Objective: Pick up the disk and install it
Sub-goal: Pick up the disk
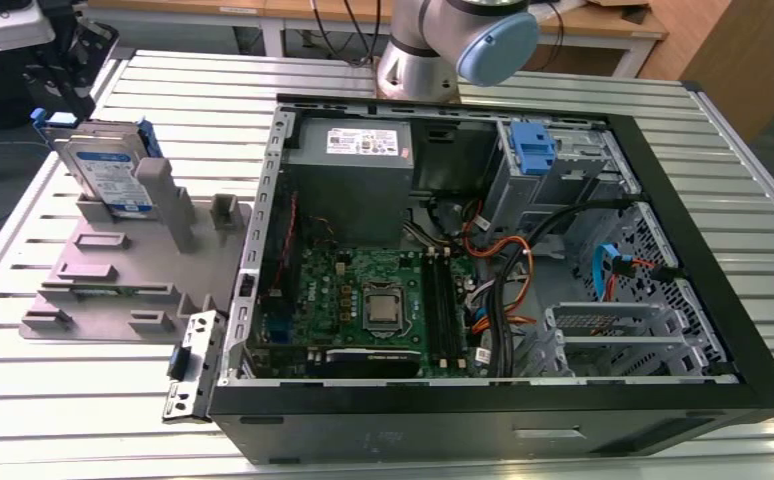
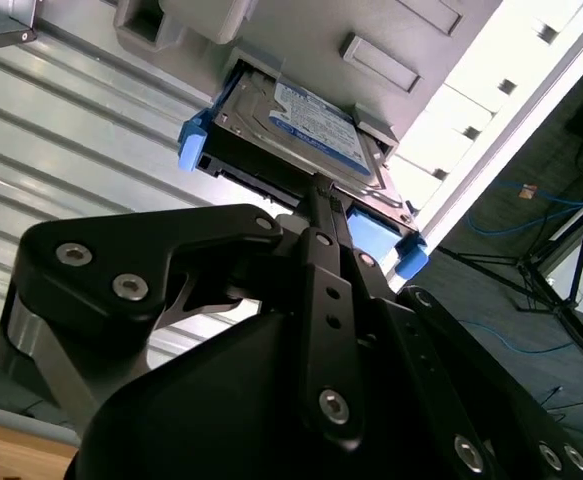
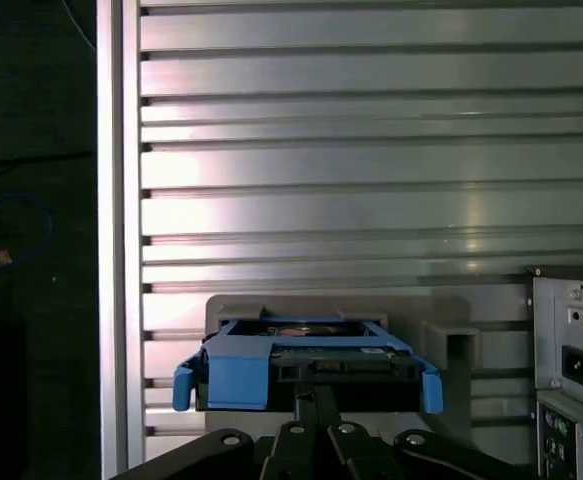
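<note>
On the slatted metal table [image 1: 707, 130], beside the open computer case [image 1: 494, 425], a grey holder [image 1: 107, 270] at the exterior view's left has the disk [image 1: 104, 172] standing upright. My gripper [image 3: 312, 392] [image 2: 316, 185] hangs close to the disk's edge in both wrist views, pinched closed, gripping nothing.

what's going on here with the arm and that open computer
A robot arm is set to fit a disk into the open computer case. The disk stands upright in a grey holder on the table, to the exterior view's left of the case. In both wrist views the gripper points at the disk's edge. The disk is not yet picked up.
</note>
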You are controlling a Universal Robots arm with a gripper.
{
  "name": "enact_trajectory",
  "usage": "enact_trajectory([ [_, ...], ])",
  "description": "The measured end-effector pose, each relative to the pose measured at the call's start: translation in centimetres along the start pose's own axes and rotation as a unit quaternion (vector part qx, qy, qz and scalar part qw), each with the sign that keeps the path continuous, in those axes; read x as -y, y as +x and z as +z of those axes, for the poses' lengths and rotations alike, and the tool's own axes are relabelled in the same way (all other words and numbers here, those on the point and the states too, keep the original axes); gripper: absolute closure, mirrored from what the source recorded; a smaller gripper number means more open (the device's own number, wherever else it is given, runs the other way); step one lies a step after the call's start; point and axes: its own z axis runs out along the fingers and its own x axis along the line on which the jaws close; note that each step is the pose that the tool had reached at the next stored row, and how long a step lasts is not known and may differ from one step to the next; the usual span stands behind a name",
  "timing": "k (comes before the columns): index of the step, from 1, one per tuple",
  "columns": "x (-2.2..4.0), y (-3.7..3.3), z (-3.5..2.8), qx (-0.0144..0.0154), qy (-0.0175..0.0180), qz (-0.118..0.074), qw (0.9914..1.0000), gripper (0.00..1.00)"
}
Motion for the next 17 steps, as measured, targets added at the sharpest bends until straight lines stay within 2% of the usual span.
enact_trajectory([
  [4, 0.0, 0.0, 0.01, -0.0014, -0.0001, -0.034, 0.99944, 0.89],
  [8, 0.0, 0.0, 0.01, -0.0029, -0.0002, -0.069, 0.9976, 0.89],
  [10, 0.0, 0.0, 0.02, -0.0037, -0.0003, -0.088, 0.99614, 0.89],
  [13, 0.0, 0.0, 0.02, -0.0049, -0.0003, -0.115, 0.99339, 0.89],
  [15, 0.0, 0.0, 0.03, -0.0056, -0.0004, -0.133, 0.99116, 0.89],
  [17, 0.0, 0.0, 0.03, -0.0064, -0.0004, -0.151, 0.98848, 0.89],
])
